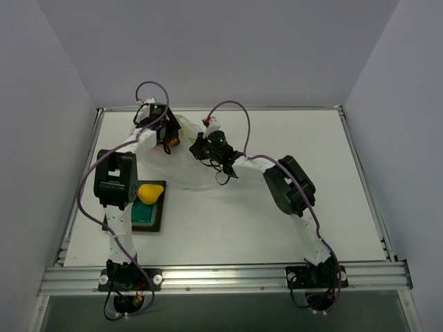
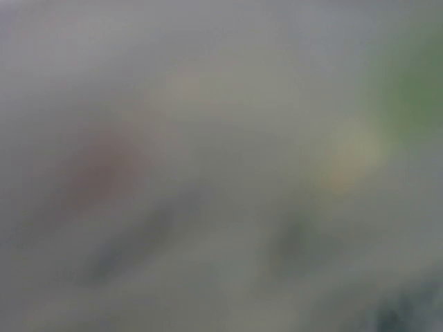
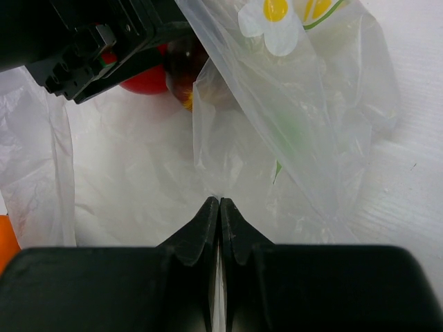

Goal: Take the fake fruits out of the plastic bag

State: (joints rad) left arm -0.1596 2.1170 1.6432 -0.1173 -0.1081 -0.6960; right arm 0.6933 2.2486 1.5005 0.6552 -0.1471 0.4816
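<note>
Only the top view shows the yellow pear (image 1: pixel 150 191). It lies out of the bag on the far end of the green tray (image 1: pixel 147 218), beside the left arm. The same view shows the plastic bag (image 1: pixel 196 173) spread on the white table (image 1: pixel 291 228), with both grippers at its far side.

The right wrist view gives what the top view cannot. The right gripper (image 3: pixel 219 203) has its two fingers pressed together on a fold of the bag's film. Beyond the fold, a red round fruit (image 3: pixel 144 81) and a dark red fruit (image 3: pixel 184 63) lie touching each other, right under the black left gripper (image 1: pixel 166 140). Whether its jaws are apart or closed I cannot tell. An orange fruit (image 3: pixel 5 243) shows as a sliver at the left edge. It is too cropped to tell whether film covers it.

The left wrist view is only grey blur (with reddish, yellowish and green smudges).

That makes four fruits, one of each colour, plus one bag and one tray.
</note>
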